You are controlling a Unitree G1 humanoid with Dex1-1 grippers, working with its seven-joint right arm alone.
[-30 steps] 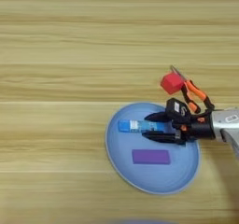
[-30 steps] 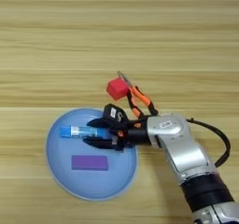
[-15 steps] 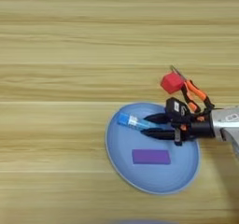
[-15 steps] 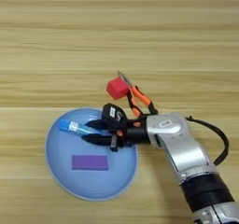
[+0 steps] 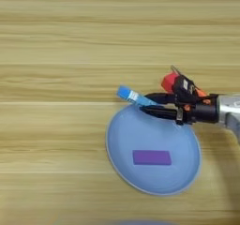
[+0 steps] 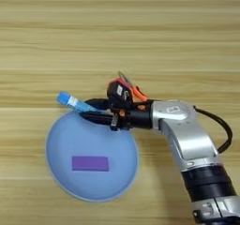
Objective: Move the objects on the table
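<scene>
**Q:** What fills the scene?

**A:** A light wooden table [image 5: 56, 41] with long horizontal grain. On it, right of centre and toward the near edge, lies a large round light-blue plate [image 5: 126, 158].

**Q:** And the robot?

**A:** Its silver right forearm [image 6: 185, 135] reaches in from the lower right, a red block and orange-handled pliers showing behind the wrist. The right gripper [image 5: 146, 104] points left over the plate's far rim.

**Q:** What lies in the plate?

**A:** A flat purple block [image 5: 151, 157], alone on the plate's near half, long side across the picture, well apart from the gripper.

**Q:** And the smallest thing?

**A:** A small blue tube [image 5: 131, 95] with a white label, pinched at one end between the two black fingers, tilted, its free end jutting up-left past the plate's rim, over the wood.
</scene>
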